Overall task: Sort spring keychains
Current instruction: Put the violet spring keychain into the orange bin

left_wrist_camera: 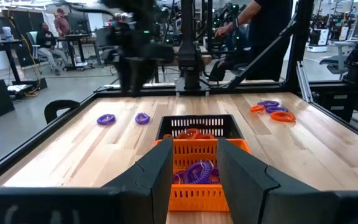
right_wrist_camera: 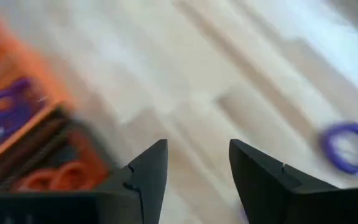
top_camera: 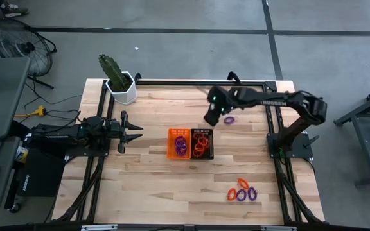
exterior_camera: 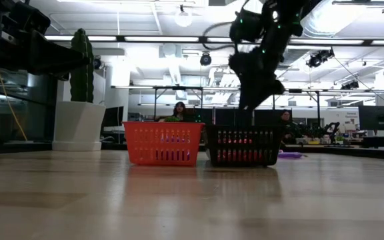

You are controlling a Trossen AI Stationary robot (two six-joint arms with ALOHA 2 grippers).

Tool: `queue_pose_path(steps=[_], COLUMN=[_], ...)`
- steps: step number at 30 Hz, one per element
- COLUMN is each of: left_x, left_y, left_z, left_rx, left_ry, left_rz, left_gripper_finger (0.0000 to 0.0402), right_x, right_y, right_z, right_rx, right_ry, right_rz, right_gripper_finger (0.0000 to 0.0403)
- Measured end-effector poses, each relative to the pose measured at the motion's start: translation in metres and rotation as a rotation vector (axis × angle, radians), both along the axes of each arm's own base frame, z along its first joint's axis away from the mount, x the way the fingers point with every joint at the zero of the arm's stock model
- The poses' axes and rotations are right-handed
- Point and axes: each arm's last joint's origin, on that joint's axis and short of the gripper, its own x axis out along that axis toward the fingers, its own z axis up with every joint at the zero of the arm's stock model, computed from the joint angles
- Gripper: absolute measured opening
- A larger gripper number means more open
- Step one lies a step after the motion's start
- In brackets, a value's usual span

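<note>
Counter [top_camera: 146,167]: sorting judged well along. Orange bin [top_camera: 178,143] holds purple keychains, black bin [top_camera: 203,143] holds orange. Right gripper [top_camera: 212,119] above counter between bins and loose purple keychain [top_camera: 229,119], open, empty. Left gripper [top_camera: 133,131] parked, open. Remaining: mixed cluster [top_camera: 243,191] near front edge

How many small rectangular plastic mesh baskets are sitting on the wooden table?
2: the orange basket and the black basket stand side by side in the middle of the wooden table. None appears hidden.
</note>
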Motion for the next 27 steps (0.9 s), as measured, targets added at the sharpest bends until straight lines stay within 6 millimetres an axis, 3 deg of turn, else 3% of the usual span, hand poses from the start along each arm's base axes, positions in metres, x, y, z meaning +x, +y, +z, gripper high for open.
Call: queue_pose_path(steps=[9, 21, 27], left_x=[0.000, 0.000, 0.000], left_y=[0.000, 0.000, 0.000], left_z=[0.000, 0.000, 0.000], left_rx=[0.000, 0.000, 0.000], left_ry=[0.000, 0.000, 0.000], left_rz=[0.000, 0.000, 0.000], left_gripper_finger=[0.0122, 0.0122, 0.0122], right_x=[-0.022, -0.003, 0.000], right_y=[-0.053, -0.117, -0.132], right_z=[-0.011, -0.020, -0.034], right_rx=[0.061, 0.186, 0.263], right_ry=[0.029, 0.255, 0.334], right_rz=[-0.322, -0.483, -0.494], right_gripper_finger=[0.0156, 0.0173, 0.0185])
